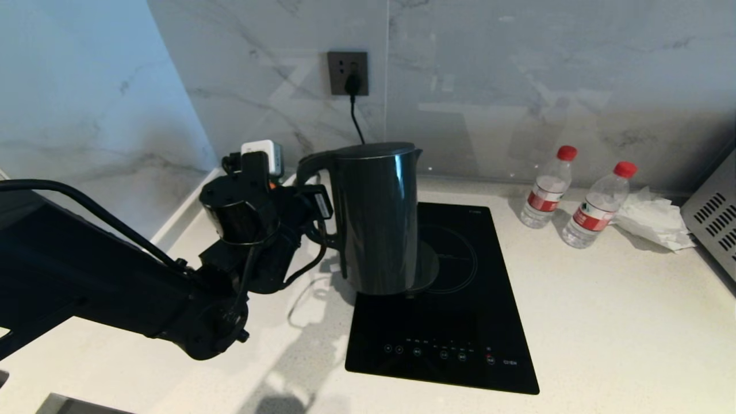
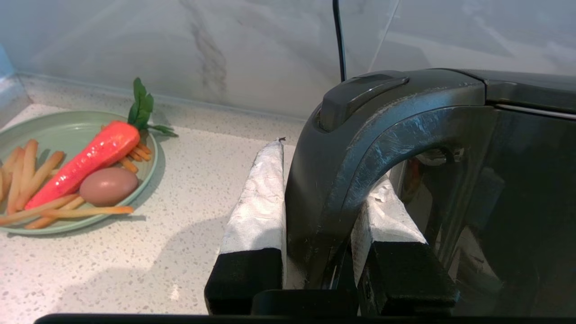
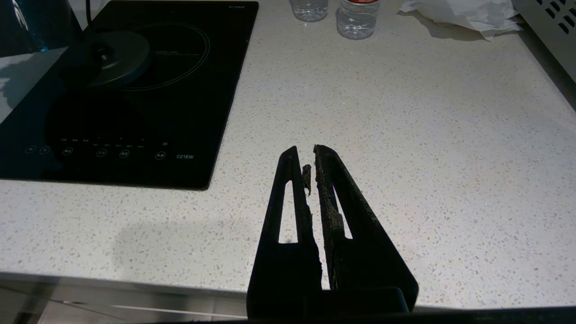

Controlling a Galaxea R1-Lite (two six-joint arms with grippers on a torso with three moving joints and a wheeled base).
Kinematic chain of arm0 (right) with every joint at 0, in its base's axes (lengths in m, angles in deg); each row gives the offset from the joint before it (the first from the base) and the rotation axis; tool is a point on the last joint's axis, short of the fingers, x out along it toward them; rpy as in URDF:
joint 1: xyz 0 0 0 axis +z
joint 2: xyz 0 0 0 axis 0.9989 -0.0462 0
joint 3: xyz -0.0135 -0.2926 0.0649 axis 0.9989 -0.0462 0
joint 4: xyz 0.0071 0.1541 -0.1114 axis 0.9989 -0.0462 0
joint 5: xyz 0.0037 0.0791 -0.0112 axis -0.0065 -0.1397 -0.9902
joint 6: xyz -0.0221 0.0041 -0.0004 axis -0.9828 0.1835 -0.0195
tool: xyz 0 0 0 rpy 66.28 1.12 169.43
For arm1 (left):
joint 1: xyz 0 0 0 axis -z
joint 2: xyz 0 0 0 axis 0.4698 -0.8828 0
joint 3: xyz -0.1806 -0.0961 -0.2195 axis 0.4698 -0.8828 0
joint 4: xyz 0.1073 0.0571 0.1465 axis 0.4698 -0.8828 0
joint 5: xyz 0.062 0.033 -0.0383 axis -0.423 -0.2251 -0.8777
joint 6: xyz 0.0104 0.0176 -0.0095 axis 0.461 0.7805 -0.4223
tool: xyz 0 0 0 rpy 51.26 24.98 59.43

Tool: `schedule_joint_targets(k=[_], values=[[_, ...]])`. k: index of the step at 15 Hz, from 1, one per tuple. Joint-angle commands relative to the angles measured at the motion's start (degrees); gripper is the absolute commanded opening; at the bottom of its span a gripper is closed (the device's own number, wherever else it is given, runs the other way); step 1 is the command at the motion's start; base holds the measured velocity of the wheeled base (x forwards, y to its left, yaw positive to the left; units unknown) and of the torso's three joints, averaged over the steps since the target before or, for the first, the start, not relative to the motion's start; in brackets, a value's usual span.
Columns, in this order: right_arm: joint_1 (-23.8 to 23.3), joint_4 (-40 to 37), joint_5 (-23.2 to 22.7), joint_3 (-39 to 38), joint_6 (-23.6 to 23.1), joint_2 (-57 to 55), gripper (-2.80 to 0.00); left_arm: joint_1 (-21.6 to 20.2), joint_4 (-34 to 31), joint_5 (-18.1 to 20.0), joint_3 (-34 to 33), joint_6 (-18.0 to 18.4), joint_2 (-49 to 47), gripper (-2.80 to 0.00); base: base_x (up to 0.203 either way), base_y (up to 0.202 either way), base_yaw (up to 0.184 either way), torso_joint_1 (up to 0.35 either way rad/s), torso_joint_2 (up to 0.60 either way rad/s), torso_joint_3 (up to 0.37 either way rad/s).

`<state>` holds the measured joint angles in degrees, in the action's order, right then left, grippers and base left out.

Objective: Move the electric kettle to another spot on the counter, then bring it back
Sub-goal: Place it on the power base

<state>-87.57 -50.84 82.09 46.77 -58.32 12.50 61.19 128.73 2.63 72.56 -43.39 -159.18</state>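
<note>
Here, the left gripper is clamped on the loop handle of the electric kettle, one white-padded finger outside the loop and the other through it, a hold that seems meant to keep the tall jug upright in transit. The kettle hangs just ahead of the claw, apparently clear of its round power base, which sits on the black cooktop beneath and slightly beyond it; the carry to another spot on the counter looks to be under way. Behind the claw's outer finger, well apart, a green plate holds a toy carrot, an egg and fries. Beyond the kettle, a cord runs up to the wall socket. Far across the cooktop from the claw stand two water bottles and a crumpled tissue. The right gripper is parked over bare counter, its fingers all but together and holding nothing.
</note>
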Motion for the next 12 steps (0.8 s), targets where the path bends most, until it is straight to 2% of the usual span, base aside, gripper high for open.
schedule_joint_targets(k=[1,5,12], values=[[-0.01,0.04,-0.06,0.01,0.0,0.0,-2.8,0.54,0.41,-0.4,0.81,-0.1,-1.3,-2.8,0.0,0.0,0.0,0.0,0.0,0.0],[-0.04,0.04,-0.01,-0.07,0.0,0.0,-2.8,1.47,0.49,-3.89,5.09,-0.01,-4.62,-2.8,0.0,0.0,0.0,0.0,0.0,0.0],[-0.04,0.04,-0.01,0.01,0.0,0.0,-2.8,4.55,-1.96,-7.32,13.3,0.12,-8.84,-2.8,0.0,0.0,0.0,0.0,0.0,0.0]])
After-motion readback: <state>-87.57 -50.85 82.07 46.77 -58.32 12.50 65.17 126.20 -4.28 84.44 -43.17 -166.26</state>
